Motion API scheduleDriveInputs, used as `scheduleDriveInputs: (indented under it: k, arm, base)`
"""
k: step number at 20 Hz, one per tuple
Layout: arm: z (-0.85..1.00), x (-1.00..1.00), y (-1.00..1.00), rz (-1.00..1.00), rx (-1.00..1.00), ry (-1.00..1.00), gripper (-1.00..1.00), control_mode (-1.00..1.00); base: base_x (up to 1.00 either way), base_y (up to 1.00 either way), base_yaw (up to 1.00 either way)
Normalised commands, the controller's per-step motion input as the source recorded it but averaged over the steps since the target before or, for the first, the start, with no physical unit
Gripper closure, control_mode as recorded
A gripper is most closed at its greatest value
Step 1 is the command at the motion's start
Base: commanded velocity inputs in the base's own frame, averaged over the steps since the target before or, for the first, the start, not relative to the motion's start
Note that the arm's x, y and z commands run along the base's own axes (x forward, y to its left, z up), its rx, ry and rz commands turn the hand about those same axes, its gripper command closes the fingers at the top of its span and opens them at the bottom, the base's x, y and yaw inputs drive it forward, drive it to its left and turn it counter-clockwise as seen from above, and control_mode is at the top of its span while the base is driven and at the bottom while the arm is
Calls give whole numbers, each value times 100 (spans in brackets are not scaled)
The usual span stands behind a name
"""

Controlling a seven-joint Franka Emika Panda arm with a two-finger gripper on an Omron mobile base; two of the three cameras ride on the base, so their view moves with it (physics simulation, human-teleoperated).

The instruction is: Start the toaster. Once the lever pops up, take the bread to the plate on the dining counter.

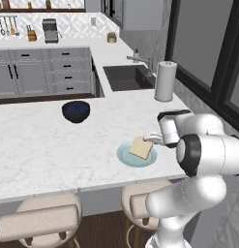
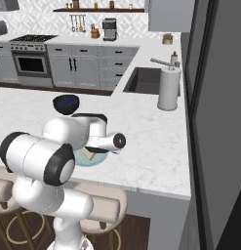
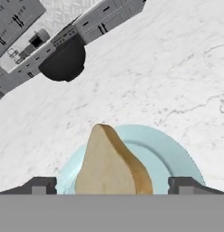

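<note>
Dark blue bowl (image 1: pixel 76 111) on the white marble dining counter (image 1: pixel 38 145), right of it the pale plate (image 1: pixel 126 157) carrying the bread (image 1: pixel 141 147), jaws of the gripper (image 3: pixel 112 185) spread wide either side of the slice, paper towel roll (image 1: pixel 165 81) far right, no readable writing

I use the sink (image 1: pixel 125 77) as my landmark. It is a dark rectangular basin set into the white worktop, with a metal faucet (image 1: pixel 138 58) on the window side of it. A white paper towel roll (image 1: pixel 165 81) stands upright just beside the sink's near right corner. A dark blue bowl (image 1: pixel 76 111) sits well apart from the sink, nearer to me and to its left. Far behind the sink to the left I see a coffee machine (image 1: pixel 50 30) against the tiled wall, with hanging utensils (image 1: pixel 7 25) further left. Grey cabinets with black handles (image 1: pixel 48 71) run left of the sink. Two beige padded stools (image 1: pixel 41 222) stand nearest me.
</note>
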Motion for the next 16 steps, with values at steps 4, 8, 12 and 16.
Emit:
scheduleDriveInputs:
  k: [4,8,12,16]
  arm:
    - [25,0,-42,-4,-8,4,-100,-100]
    - [3,0,-11,-3,-11,8,-100,-100]
    - [8,0,-10,-1,-16,3,-100,-100]
    - [54,-43,-1,0,-17,0,-100,-100]
  base:
    - [0,0,0]
    - [0,0,0]
    - [0,0,0]
    - [0,0,0]
